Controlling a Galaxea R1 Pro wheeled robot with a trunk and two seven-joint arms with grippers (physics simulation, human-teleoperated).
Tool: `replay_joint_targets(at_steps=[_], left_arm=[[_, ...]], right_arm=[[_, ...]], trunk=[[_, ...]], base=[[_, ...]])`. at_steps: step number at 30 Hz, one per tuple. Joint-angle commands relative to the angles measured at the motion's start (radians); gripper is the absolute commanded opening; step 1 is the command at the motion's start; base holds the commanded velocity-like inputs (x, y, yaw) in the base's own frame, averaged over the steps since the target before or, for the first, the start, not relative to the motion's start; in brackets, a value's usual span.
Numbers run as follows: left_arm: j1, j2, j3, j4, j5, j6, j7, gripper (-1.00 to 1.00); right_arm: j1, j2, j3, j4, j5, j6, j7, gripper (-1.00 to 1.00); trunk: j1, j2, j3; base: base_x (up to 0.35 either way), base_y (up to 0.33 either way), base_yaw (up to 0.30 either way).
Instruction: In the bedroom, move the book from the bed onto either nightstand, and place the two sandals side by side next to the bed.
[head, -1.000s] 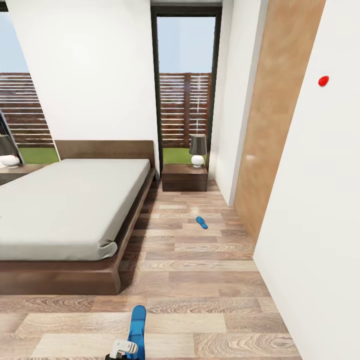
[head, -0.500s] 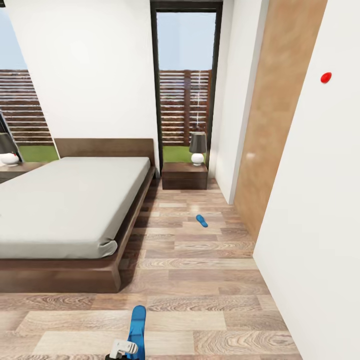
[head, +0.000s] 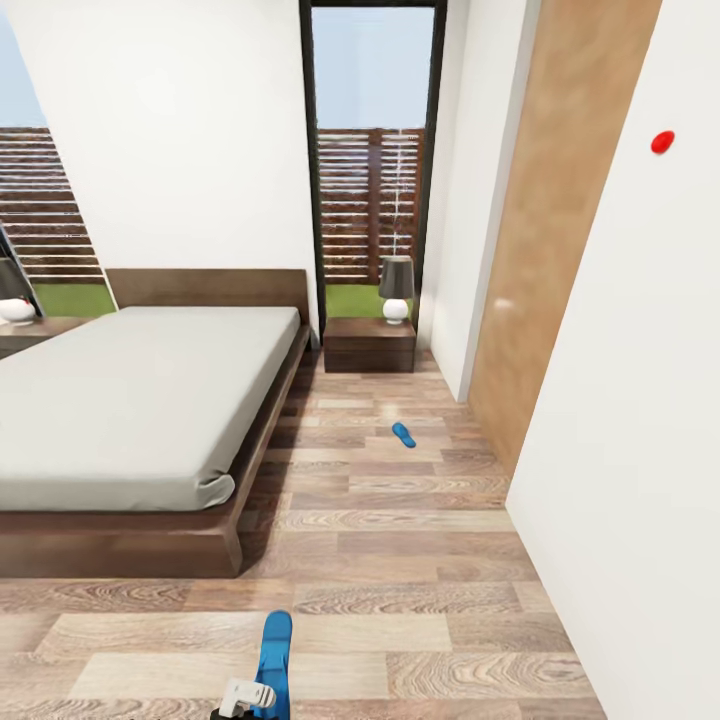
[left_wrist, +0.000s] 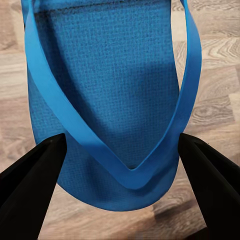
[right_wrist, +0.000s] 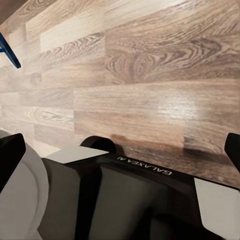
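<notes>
The right wrist view looks down on the wood-plank floor (right_wrist: 150, 75) — broad boards in pale and mid brown, with strong swirling grain and a soft sheen of light on one plank. A sliver of a bright blue sandal (right_wrist: 9, 51) shows at the picture's edge, over the boards. The dark tips of the right hand (right_wrist: 122, 150) stand at the two sides of the frame, set wide apart. Between them lies the robot's own body (right_wrist: 125, 200) — dark grey and white panels, one dark edge lettered "GALAXEA AI", casting a shadow on the planks.
</notes>
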Motion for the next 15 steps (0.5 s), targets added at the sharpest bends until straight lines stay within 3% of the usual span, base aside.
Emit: replay_joint_targets(at_steps=[1,15], left_arm=[[-0.001,0.0,-0.008,0.001,0.01,-0.003,-0.003,-1.0],[-0.001,0.0,-0.008,0.001,0.01,-0.003,-0.003,-1.0]], right_arm=[[0.0,-0.001,0.007,-0.001,-0.011,0.008,0.001,1.0],[0.0,-0.002,0.006,-0.001,-0.011,0.008,0.001,1.0]], trunk=[[0.0,0.0,-0.003],[0.0,0.0,-0.025]], base=[[0.0,0.0,0.0],[0.0,0.0,-0.021]])
